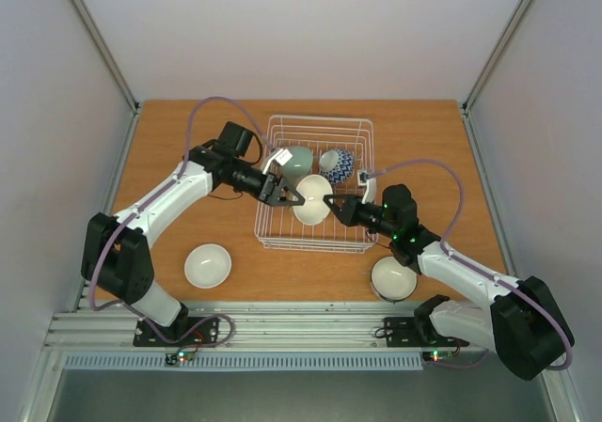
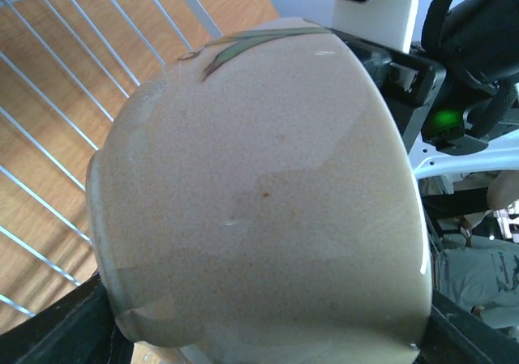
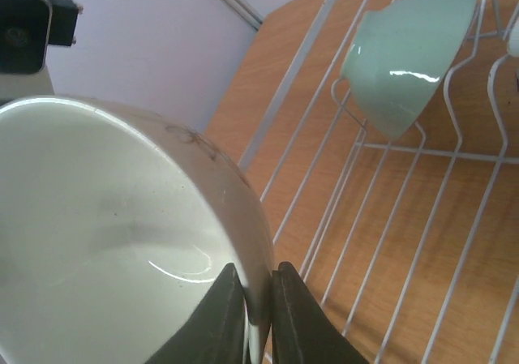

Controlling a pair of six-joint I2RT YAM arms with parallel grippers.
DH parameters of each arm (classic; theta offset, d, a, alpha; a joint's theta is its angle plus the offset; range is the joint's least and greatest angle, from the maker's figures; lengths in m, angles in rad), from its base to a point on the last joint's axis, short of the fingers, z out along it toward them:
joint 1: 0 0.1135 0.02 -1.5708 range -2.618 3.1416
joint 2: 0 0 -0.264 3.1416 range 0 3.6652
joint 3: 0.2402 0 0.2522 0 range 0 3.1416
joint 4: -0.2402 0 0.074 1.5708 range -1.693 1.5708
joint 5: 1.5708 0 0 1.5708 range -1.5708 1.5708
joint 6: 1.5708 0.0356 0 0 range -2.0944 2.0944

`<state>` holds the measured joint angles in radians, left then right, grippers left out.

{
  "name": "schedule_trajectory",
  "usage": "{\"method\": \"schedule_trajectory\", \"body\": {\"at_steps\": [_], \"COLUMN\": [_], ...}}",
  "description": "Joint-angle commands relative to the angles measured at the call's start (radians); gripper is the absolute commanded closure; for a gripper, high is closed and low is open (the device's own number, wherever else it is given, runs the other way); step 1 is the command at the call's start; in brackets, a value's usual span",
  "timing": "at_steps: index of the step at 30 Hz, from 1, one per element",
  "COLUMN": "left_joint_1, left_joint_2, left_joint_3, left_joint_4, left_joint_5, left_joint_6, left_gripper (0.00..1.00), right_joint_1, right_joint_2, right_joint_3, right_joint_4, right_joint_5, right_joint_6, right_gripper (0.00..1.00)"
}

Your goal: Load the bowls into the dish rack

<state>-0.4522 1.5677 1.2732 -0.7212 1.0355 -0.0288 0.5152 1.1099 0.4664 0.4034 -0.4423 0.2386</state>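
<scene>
The white wire dish rack stands mid-table. A pale green bowl and a blue patterned bowl lean on its tines. My right gripper is shut on the rim of a cream bowl, held on edge over the rack's front part; the right wrist view shows the fingers pinching the rim. My left gripper is open on the bowl's other side. The bowl's outside fills the left wrist view, with dark fingers wide apart in the bottom corners.
A white bowl sits on the table at front left. Another bowl sits at front right under my right arm. The rack's wires and the green bowl lie just beyond the held bowl.
</scene>
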Motion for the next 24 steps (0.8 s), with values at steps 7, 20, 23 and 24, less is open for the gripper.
{"method": "schedule_trajectory", "body": {"at_steps": [7,20,23,24], "left_joint_1": [-0.034,-0.246,-0.307,-0.329], "left_joint_2": [-0.013,-0.027,0.018,0.032], "left_joint_3": [0.013,0.051,0.071,0.08], "left_joint_4": [0.034,0.068,0.093,0.098], "left_joint_5": [-0.121,-0.766,-0.901,-0.915], "left_joint_6": [0.07,0.152,0.188,0.196], "left_gripper": [0.99,0.99,1.0,1.0], "right_joint_1": [-0.002,-0.003,-0.003,-0.003], "right_joint_2": [-0.043,-0.47,-0.627,-0.674], "right_joint_3": [0.023,0.071,0.086,0.092], "right_joint_4": [0.053,-0.513,-0.622,-0.652], "right_joint_5": [0.003,0.258,0.28,0.283], "right_joint_6": [0.008,-0.158,-0.175,-0.176], "right_gripper": [0.27,0.21,0.19,0.18]}}
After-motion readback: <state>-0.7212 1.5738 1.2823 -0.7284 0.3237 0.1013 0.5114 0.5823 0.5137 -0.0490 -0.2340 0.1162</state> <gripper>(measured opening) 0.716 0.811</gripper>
